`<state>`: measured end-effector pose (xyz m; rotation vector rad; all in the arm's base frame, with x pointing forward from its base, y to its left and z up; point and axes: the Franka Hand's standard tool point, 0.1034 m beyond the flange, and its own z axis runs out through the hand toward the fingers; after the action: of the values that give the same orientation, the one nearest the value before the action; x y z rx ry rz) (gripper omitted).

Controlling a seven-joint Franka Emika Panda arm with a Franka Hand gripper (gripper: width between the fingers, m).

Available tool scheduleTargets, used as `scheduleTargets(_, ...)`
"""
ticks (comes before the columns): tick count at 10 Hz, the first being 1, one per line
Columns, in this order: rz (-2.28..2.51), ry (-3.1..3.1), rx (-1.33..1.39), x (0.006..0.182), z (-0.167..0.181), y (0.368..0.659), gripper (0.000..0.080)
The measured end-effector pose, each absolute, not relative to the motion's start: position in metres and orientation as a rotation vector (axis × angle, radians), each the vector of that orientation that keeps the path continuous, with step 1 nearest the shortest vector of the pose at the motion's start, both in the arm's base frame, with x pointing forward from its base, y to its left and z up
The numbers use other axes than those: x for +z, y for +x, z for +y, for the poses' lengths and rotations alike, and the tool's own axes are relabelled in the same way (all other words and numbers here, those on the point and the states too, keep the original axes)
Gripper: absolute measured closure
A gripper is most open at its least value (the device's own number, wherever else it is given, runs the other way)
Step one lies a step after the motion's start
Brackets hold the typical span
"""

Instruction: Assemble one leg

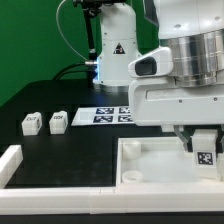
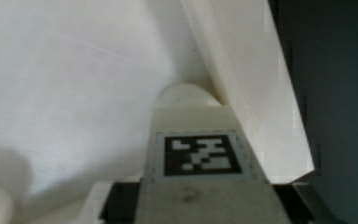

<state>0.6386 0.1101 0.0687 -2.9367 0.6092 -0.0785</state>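
Leg [image 1: 204, 152]: small white block w/ black-and-white tag facing the camera, held upright at the exterior view's right, low over the tray. In wrist view the same leg [image 2: 197, 150] filled the middle, tag readable, rounded tip pointing toward the tray's inner corner.
Claw [image 1: 203, 143]: pinching the leg from both sides; finger [image 2: 126, 203] seen dark grey beside the block in wrist view, pressed against it.
Leg vs tray: tip close to the tray floor near the raised rim; can't tell if touching.
Tray [image 1: 140, 160]: large white square piece w/ raised rims, flat on the tabletop, front-centre to right in exterior view. Wrist view showed its pale floor and rim [image 2: 247, 90] running diagonally beside the leg.
Spare legs: two more small white blocks w/ tags, one [image 1: 31, 122] and another [image 1: 58, 121], side by side on the exterior view's left, apart from each other, well apart from the tray.
White block at edge [image 1: 10, 160]: bigger white piece, far left, partly cut off.
Marker board [image 1: 112, 115]: thin flat white board w/ several tags, behind the tray, mid-scene.
Tabletop [image 1: 50, 95]: black, matte.
Arm: white body [image 1: 185, 60] filling upper right.
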Motion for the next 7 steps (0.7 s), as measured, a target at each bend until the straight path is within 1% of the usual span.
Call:
scheduleTargets(1, 0.618, -2.935, -0.079, 0.0690, 0.1104, 0.6385, 0.0509)
scheduleTargets(3, 0.954, -2.834, -0.117, 0.0679, 0.1137, 0.6343, 0.0509)
scheduleTargets(5, 1.237, -2.698, -0.087, 0.0676, 0.1146, 0.6333, 0.0509)
scheduleTargets(7, 1.360, -2.599, -0.056, 0.0679, 0.1108, 0.6342, 0.0509)
